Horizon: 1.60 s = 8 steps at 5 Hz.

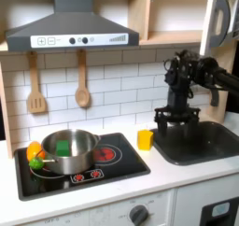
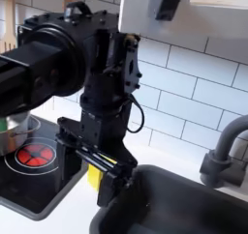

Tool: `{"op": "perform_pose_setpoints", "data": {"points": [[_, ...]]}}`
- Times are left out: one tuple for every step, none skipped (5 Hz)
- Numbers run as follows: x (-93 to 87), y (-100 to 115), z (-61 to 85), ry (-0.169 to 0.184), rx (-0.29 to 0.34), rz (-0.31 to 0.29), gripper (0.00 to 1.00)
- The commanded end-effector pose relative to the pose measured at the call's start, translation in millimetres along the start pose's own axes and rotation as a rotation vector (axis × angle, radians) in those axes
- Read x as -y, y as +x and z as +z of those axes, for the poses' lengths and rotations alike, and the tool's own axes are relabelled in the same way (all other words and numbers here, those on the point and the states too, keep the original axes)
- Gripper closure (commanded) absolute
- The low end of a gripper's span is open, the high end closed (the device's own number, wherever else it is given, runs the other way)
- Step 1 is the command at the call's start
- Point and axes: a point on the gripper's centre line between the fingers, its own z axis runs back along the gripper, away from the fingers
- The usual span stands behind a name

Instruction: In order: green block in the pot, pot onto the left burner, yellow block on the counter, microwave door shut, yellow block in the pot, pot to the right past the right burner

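The steel pot (image 1: 82, 155) sits on the stove's left burner in the first exterior view, and the green block (image 1: 63, 148) lies inside it. On the white counter (image 1: 140, 178), between stove and sink (image 1: 201, 144), the yellow block (image 1: 145, 138) stands alone. My gripper (image 1: 175, 134) hangs open over the sink's left edge, to the right of the yellow block and apart from it. In the second exterior view the gripper (image 2: 90, 166) points down with a bit of the yellow block (image 2: 93, 176) showing behind it. The microwave door (image 1: 221, 20) at top right looks swung out.
An orange toy (image 1: 35, 155) fruit and a green toy pepper lie against the pot's left side. The right burner (image 1: 105, 154) glows red. Wooden utensils (image 1: 82, 90) hang on the tiled wall under the hood. A dark faucet (image 2: 225, 149) arches over the sink (image 2: 184, 204).
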Motion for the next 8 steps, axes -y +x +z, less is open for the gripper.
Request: {"op": "perform_pose_setpoints", "data": {"points": [[-24.2, 5, -18.5, 0.010, -0.048, 0.036, 0.00], [-22.6, -12, -14.9, 0.007, -0.064, 0.054, 0.00], [-23.5, -29, -9.6, 0.002, -0.092, 0.100, 0.00], [-20.5, -45, 8.1, 0.002, -0.055, 0.093, 0.00], [-19.1, -53, 17.1, 0.012, -0.033, 0.083, 0.00], [-12.3, -57, 27.0, 0.013, -0.006, 0.070, 0.00], [-1.8, -60, 29.5, -0.005, 0.007, 0.070, 0.00], [11.0, -57, 31.3, -0.029, 0.029, 0.031, 0.00]]}}
